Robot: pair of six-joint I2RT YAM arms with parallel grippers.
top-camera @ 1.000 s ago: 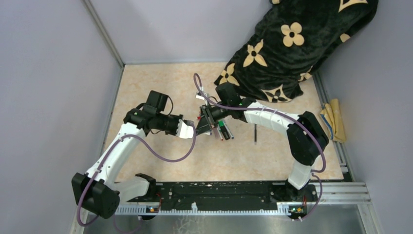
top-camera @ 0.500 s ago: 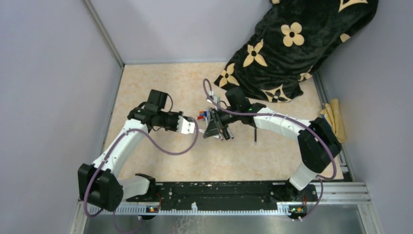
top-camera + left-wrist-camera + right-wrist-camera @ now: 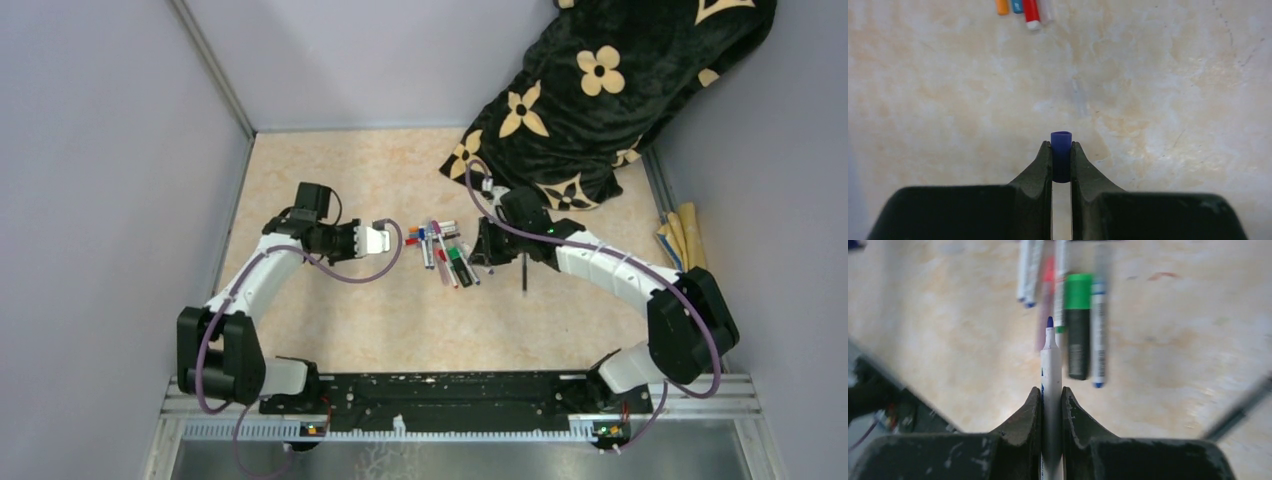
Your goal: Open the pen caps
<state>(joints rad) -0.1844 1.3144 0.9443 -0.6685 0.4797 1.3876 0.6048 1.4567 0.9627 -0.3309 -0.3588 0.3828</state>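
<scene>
My left gripper [image 3: 1061, 145] is shut on a small blue pen cap [image 3: 1061, 152], held above the table left of the pen pile; in the top view it [image 3: 383, 238] sits left of the pens. My right gripper [image 3: 1051, 392] is shut on a white-barrelled pen [image 3: 1050, 365] whose blue tip is bare. In the top view it [image 3: 482, 246] is just right of the pile. Several pens [image 3: 440, 248] lie between the grippers, among them a thicker black and green one [image 3: 1078, 325]. Orange, blue and red pen ends [image 3: 1020, 7] show at the top of the left wrist view.
A thin dark stick [image 3: 524, 272] lies right of the pens, under the right arm. A black blanket with cream flowers [image 3: 590, 95] covers the back right corner. Yellow cloths [image 3: 687, 245] lie at the right edge. Grey walls enclose the table.
The grippers have pulled apart: the left has moved left with the blue cap, the right has moved right with the uncapped pen. The pen pile between them now shows.
</scene>
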